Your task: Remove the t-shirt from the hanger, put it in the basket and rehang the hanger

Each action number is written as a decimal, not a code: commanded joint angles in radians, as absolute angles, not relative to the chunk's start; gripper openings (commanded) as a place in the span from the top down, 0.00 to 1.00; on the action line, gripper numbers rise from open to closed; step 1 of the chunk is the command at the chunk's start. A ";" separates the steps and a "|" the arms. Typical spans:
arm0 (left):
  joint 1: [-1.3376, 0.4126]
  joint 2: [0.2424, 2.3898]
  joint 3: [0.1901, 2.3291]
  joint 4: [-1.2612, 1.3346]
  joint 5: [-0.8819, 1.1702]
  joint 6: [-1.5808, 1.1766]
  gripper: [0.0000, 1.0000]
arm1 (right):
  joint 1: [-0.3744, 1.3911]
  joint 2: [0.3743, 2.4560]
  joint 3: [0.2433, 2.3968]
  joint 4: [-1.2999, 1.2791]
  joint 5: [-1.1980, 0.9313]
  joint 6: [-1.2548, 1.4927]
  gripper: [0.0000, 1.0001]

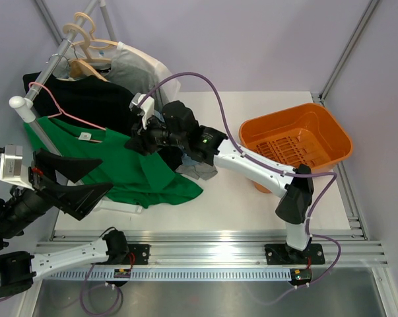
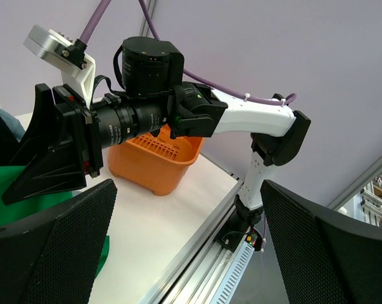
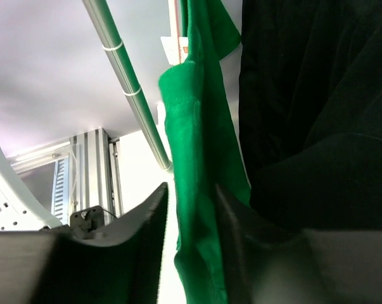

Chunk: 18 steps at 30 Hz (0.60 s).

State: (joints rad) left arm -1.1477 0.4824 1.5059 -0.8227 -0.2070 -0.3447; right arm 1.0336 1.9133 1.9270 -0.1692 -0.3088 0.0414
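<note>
On the rail (image 1: 53, 63): one green t-shirt (image 1: 139, 172), one black shirt (image 1: 86, 99), and behind it the grey-white shirts (image 1: 136, 66), number not clear. Hangers counted: one thin pink hanger (image 1: 76, 117) and two wooden hangers (image 1: 85, 46).

T-shirt: on the pink hanger at the near end of the rail, at the left side of the table (image 1: 251, 205). Pink wire going into the neck, just beside the one white label (image 1: 85, 137). Lower part of the cloth spread on the table top.

Two arms, two grippers.

Right gripper (image 3: 191, 190): at the upper edge of the t-shirt, close beside the black shirt. Jaws drawn narrow around one hanging fold of green cloth. One finger (image 3: 241, 234) touching the fold, a thin slit of light between the cloth and the other finger, so not pinched from both sides.

Left gripper (image 1: 107, 174): spread to full width and empty, grasping nothing. Hovers at the near left part of the t-shirt.

One orange basket (image 1: 331, 142) at the far right of the table, well apart from the clothes.
</note>
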 commanded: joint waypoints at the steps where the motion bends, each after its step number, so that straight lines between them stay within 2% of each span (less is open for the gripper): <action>1: -1.150 0.468 1.496 -0.810 -0.213 -0.331 0.01 | 1.040 1.934 1.991 -0.149 -0.327 0.054 0.63; 4: -1.152 0.465 1.491 -0.808 -0.215 -0.333 0.01 | 1.040 1.937 1.990 -0.141 -0.336 0.058 0.73; 5: -1.152 0.466 1.488 -0.808 -0.215 -0.331 0.01 | 1.040 1.936 1.993 -0.141 -0.336 0.055 0.89; 6: -1.152 0.465 1.485 -0.810 -0.221 -0.330 0.01 | 1.040 1.934 1.994 -0.146 -0.325 0.055 1.00; 11: -1.150 0.469 1.482 -0.810 -0.239 -0.321 0.01 | 1.042 1.907 1.988 -0.146 -0.298 0.040 1.00; 18: -1.152 0.477 1.491 -0.811 -0.222 -0.307 0.01 | 1.040 1.766 1.905 -0.040 -0.190 0.023 1.00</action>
